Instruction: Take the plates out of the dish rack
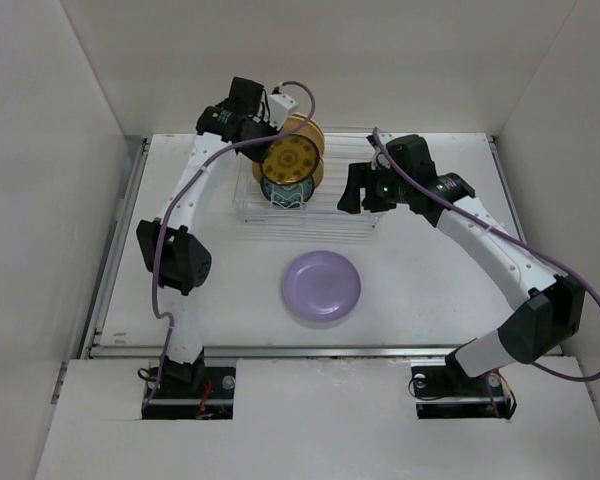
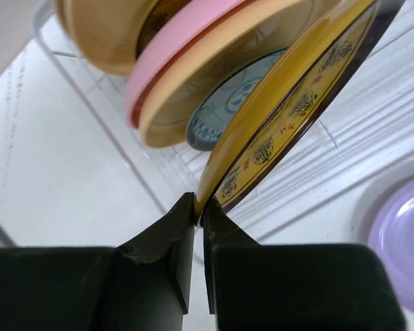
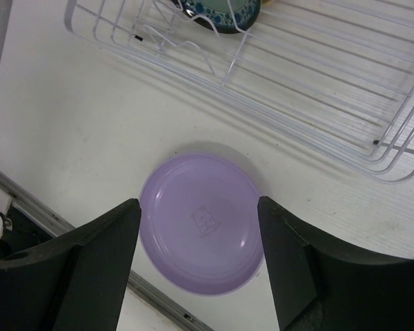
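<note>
We've got the left tool (image 2: 199, 210) clamped tight on the very rim of the amber-yellow plate (image 2: 290, 110). The plate is tilted over the far-left part of the dish rack (image 1: 350, 225), right above the teal plate (image 1: 286, 190). The pink plate (image 2: 186, 48) and the cream-tan plate (image 2: 214, 76) sit just behind it.

That's a skinny edge grip, so we'd go slow. We'd lift straight up until it clears the dividers, with no swinging, and keep it off its neighbours.

Then we'd bring it near, toward the lavender plate (image 1: 321, 286) lying flat on the desk. The right tool (image 3: 196, 207) hangs by the right part of the dish rack with its jaws apart and nothing in them, so we'd watch that it isn't in the way.
</note>
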`<state>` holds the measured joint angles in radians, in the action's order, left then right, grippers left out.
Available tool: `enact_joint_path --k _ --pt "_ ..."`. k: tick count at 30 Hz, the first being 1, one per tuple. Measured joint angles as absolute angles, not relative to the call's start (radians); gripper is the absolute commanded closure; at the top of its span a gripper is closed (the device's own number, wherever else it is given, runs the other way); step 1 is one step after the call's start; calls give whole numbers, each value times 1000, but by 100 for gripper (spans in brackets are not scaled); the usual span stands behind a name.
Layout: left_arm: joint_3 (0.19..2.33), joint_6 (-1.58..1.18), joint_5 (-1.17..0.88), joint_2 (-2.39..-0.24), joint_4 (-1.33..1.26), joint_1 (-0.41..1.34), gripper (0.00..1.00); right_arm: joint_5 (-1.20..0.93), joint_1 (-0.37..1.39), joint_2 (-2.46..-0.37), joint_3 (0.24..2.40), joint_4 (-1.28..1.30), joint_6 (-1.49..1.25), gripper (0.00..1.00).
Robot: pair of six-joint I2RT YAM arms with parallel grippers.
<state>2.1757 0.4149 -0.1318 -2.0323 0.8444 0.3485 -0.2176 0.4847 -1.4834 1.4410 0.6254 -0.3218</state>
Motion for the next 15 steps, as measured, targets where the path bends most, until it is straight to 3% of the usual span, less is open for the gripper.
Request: enact_joint_path --k 4,7,15 --pt "2294 424 -144 -1990 1004 324 100 -191 485 -1486 1459 617 -322 28" --pt "2260 463 -153 -1900 1141 282 100 -170 485 -1517 1509 593 -308 37" --pt "1829 616 -214 -1740 1279 165 100 -154 485 -1800 1769 519 -213 48"
